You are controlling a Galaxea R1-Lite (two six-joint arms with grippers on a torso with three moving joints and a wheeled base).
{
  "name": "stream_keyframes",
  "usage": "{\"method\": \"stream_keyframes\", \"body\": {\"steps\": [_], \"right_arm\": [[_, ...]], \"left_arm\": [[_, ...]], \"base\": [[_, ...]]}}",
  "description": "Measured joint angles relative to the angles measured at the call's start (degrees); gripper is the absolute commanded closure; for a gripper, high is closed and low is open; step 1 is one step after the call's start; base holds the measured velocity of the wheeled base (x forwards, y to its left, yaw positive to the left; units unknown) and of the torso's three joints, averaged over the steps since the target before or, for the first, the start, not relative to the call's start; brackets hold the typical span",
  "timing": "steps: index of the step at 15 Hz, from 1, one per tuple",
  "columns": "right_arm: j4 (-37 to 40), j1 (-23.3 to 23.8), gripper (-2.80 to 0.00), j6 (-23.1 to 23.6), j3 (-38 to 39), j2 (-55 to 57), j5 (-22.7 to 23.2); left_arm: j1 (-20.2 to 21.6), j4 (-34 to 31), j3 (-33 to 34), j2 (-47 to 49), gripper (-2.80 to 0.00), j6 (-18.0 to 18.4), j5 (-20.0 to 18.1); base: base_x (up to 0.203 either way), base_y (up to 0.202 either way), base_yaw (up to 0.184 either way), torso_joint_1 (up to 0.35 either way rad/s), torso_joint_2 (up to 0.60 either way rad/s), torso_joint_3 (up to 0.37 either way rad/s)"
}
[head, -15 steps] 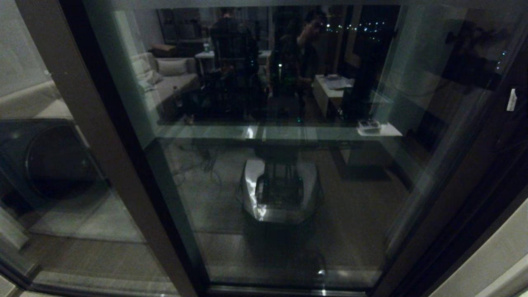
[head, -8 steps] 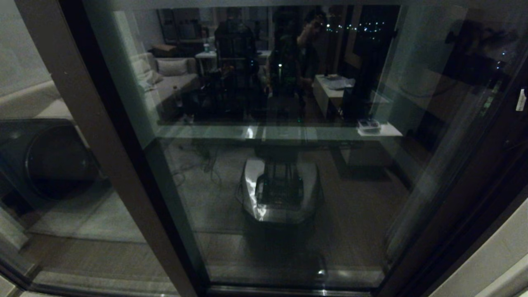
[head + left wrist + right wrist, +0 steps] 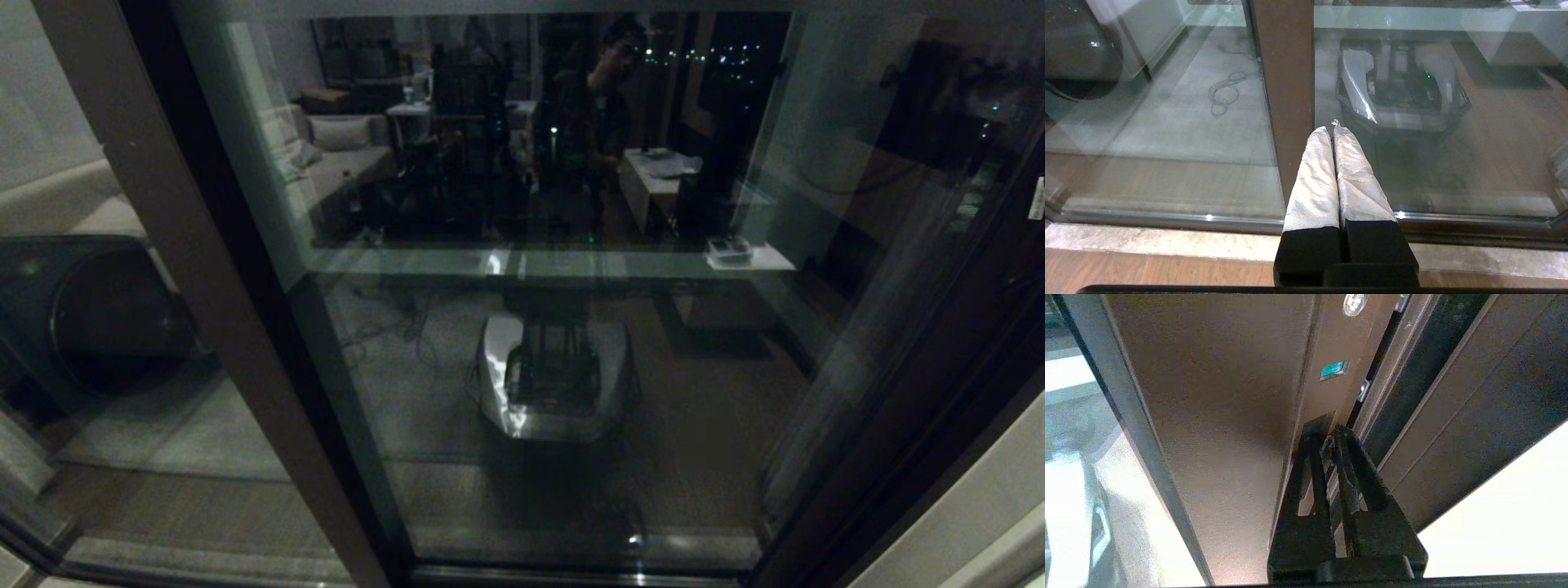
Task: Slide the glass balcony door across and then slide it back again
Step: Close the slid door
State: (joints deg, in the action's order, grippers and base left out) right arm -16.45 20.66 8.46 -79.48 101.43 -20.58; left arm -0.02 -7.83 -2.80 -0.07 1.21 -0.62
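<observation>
The glass balcony door (image 3: 571,367) fills the head view, a tall reflective pane in a dark brown frame. Neither gripper shows in the head view. In the right wrist view my right gripper (image 3: 1331,435) is shut, its tips against the door's brown edge stile (image 3: 1229,396) beside a narrow dark slot (image 3: 1372,371) and a small screw (image 3: 1363,391). My left gripper (image 3: 1331,130), its fingers (image 3: 1310,179) wrapped in white, is shut and holds nothing. It points low at the glass next to a plain brown stile (image 3: 1286,81).
The plain stile (image 3: 212,269) of the unmoving panel crosses the left of the head view. Behind that glass sits a dark round-fronted appliance (image 3: 98,318). My own base is mirrored in the pane (image 3: 555,384). A pale wall (image 3: 980,506) borders the lower right, a stone sill (image 3: 1167,245) below.
The white tag on the door's right stile has moved right, to the picture's edge: the door has slid right. The plain left stile stayed put.
</observation>
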Motion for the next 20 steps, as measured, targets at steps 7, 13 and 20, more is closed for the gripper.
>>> {"method": "stream_keyframes", "body": {"steps": [7, 13, 20], "right_arm": [[-0.1, 1.8, 0.0, 0.0, -1.5, 1.3, 1.0], [-0.4, 1.9, 0.0, -0.2, -0.5, 0.6, 1.3], [0.5, 2.3, 0.0, 0.3, 8.1, -8.7, 6.4]], "left_arm": [[0.0, 0.0, 0.0, 0.0, 0.0, 0.0, 0.0], [0.0, 0.0, 0.0, 0.0, 0.0, 0.0, 0.0], [0.0, 0.0, 0.0, 0.0, 0.0, 0.0, 0.0]], "base": [[0.0, 0.0, 0.0, 0.0, 0.0, 0.0], [0.0, 0.0, 0.0, 0.0, 0.0, 0.0], [0.0, 0.0, 0.0, 0.0, 0.0, 0.0]]}}
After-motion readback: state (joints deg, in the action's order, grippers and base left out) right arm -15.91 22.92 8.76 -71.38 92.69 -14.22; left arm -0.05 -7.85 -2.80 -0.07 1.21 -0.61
